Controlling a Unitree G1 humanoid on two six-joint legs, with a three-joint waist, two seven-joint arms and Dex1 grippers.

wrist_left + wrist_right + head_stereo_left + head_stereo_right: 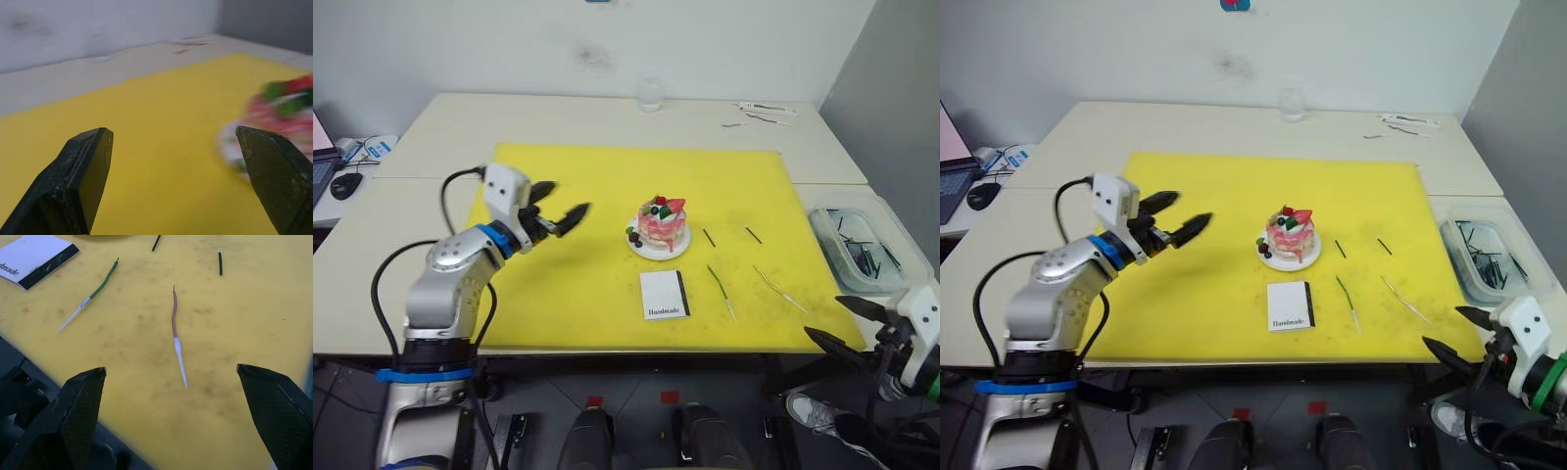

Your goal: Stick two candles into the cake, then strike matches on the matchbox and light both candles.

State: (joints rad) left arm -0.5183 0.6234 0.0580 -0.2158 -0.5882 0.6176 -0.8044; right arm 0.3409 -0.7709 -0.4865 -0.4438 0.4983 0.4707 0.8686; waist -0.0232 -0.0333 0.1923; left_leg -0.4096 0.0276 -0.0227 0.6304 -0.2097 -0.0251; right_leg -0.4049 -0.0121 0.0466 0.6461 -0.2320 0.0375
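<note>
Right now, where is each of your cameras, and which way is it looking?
Left eye view: on my head, looking down at the yellow mat, the cake and matchbox; both arms show.
Right eye view: beside it, same scene.
Left wrist view: on my left wrist, looking past the open left gripper toward the cake.
Right wrist view: on my right wrist, looking past the open right gripper at two candles and two matches.
Shared: both wrist views catch things the eye views show.

Bare yellow mat (578,284) lies open between the left gripper (562,208) and the cake (663,226). Right of the cake, matches (709,236) and candles, and in front of it the matchbox (665,294), lie flat, well spaced.
</note>
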